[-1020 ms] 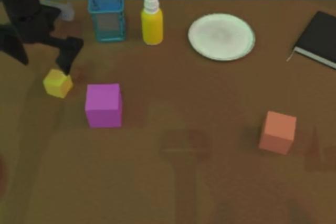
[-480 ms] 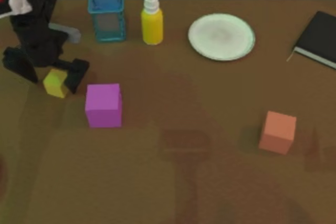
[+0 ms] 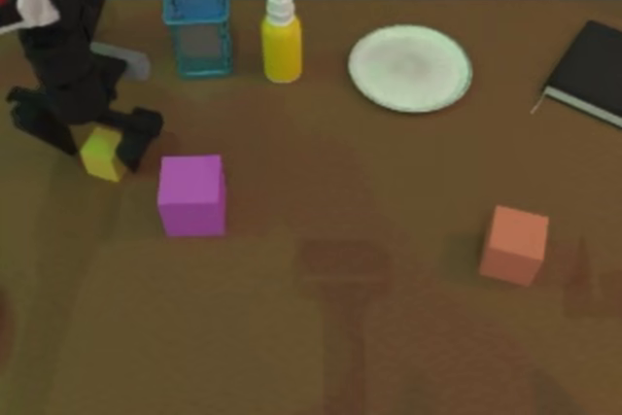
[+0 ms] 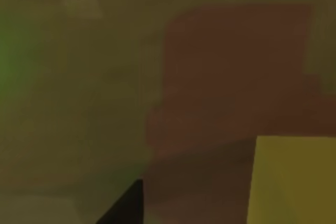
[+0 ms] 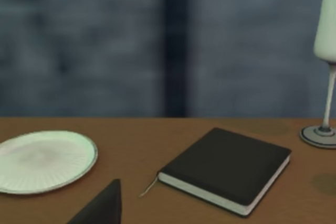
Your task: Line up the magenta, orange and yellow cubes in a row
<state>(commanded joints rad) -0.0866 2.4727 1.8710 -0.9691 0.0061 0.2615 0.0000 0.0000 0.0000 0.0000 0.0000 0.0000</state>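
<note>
The small yellow cube (image 3: 103, 156) sits near the table's left edge, between the two black fingers of my left gripper (image 3: 94, 138), which is open and straddles it. In the left wrist view the yellow cube (image 4: 294, 182) fills one corner, and a gap shows between it and one dark fingertip (image 4: 128, 205). Just right of this stands the larger magenta cube (image 3: 191, 194). Far off at the right lies the orange cube (image 3: 515, 244). My right gripper (image 5: 149, 219) is outside the top view, parked low near the table's right side and open.
Along the back stand a blue mesh holder (image 3: 199, 28), a yellow squeeze bottle (image 3: 281, 36), a white plate (image 3: 409, 68) and a black notebook (image 3: 588, 70). In the right wrist view a white-stemmed glass (image 5: 325, 77) stands behind the notebook (image 5: 228, 169).
My left gripper has come down from beside the yellow cube until its fingers stand on either side of it. In the last half second they have drawn slightly closer.
</note>
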